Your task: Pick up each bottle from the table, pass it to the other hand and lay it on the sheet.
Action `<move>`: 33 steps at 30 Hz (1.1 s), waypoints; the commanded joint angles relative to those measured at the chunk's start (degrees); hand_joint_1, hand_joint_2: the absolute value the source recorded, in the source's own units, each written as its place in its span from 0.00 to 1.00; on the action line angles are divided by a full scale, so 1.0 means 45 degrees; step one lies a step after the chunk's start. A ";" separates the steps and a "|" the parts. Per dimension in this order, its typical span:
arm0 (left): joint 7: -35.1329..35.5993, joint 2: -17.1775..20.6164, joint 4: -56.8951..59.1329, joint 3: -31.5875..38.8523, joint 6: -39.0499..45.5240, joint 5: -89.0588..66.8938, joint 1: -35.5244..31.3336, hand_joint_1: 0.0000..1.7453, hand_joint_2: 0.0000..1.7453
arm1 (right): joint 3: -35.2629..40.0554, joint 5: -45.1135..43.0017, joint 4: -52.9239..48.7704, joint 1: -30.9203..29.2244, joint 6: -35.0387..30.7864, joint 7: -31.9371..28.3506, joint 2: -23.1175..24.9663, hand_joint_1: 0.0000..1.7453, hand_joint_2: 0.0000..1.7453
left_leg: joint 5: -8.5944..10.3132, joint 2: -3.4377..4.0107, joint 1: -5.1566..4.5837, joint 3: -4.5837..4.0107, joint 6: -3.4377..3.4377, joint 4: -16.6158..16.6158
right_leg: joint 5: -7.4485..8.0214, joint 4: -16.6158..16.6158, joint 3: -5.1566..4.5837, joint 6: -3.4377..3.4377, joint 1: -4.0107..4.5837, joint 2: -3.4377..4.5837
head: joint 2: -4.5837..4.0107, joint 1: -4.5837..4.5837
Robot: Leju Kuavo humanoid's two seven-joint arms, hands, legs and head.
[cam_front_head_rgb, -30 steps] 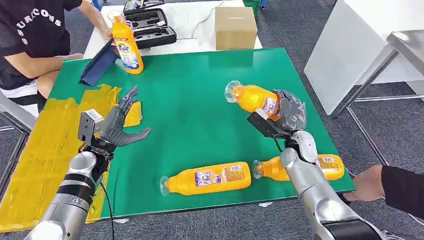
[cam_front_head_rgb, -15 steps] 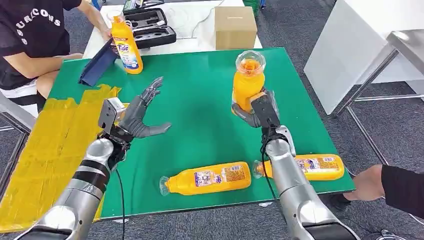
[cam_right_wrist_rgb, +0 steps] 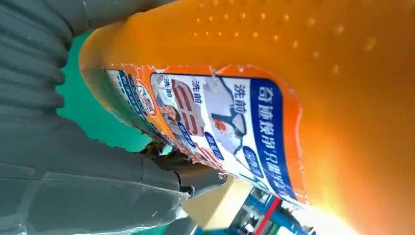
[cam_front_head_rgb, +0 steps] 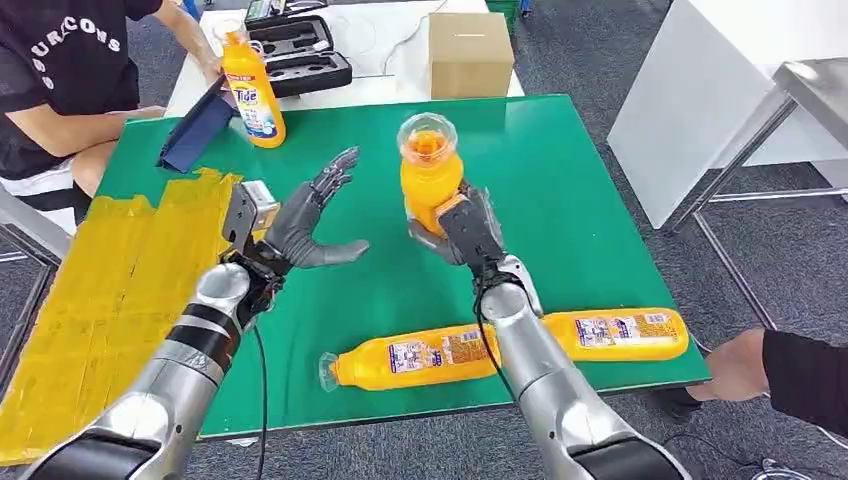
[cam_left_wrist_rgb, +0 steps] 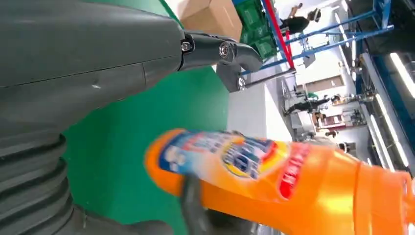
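Head view: right robot hand (cam_front_head_rgb: 462, 226) grips the bottle (cam_front_head_rgb: 430, 180) upright over the table (cam_front_head_rgb: 560, 180), left robot hand (cam_front_head_rgb: 305, 228) spread near it — handover next, it must close on it.

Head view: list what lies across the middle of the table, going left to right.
Yellow sheet → left hand → held bottle in the right hand → bare green mat.
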 commanded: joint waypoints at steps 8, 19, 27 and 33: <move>-0.0014 -0.0274 0.1693 -0.0691 -0.0097 0.0207 -0.1030 0.00 1.00 | 0.1385 0.0051 0.2710 -0.1063 0.0153 -0.0021 0.0958 1.00 1.00 | -0.0026 0.0015 0.0002 0.0039 -0.0009 0.0011 | -0.0020 0.0009 0.0038 -0.0014 0.0004 0.0002 | 0.0000 0.0005; -0.0043 -0.0341 0.1894 -0.0790 0.0026 0.0348 -0.1060 0.00 1.00 | 0.2574 0.0235 0.2923 -0.0890 0.0524 0.0108 0.1345 1.00 1.00 | -0.0021 0.0007 -0.0002 0.0031 -0.0007 0.0008 | -0.0020 0.0009 0.0026 -0.0013 0.0001 -0.0009 | 0.0000 0.0004; -0.0191 -0.0278 0.1872 -0.0608 0.0296 0.0517 -0.0971 0.45 1.00 | 0.2874 -0.0052 0.2730 -0.0742 0.0820 -0.0008 0.1185 1.00 1.00 | -0.0008 0.0001 -0.0001 0.0009 -0.0005 0.0000 | -0.0008 0.0001 0.0010 -0.0008 0.0000 -0.0007 | 0.0000 0.0000; -0.0070 -0.0258 0.1584 -0.0319 0.0370 0.0868 -0.0797 1.00 1.00 | 0.2862 -0.0340 0.2591 -0.0599 0.0818 -0.0002 0.0937 1.00 1.00 | -0.0032 0.0003 0.0003 0.0048 -0.0011 0.0010 | -0.0029 0.0005 0.0052 -0.0018 0.0006 -0.0013 | 0.0000 0.0000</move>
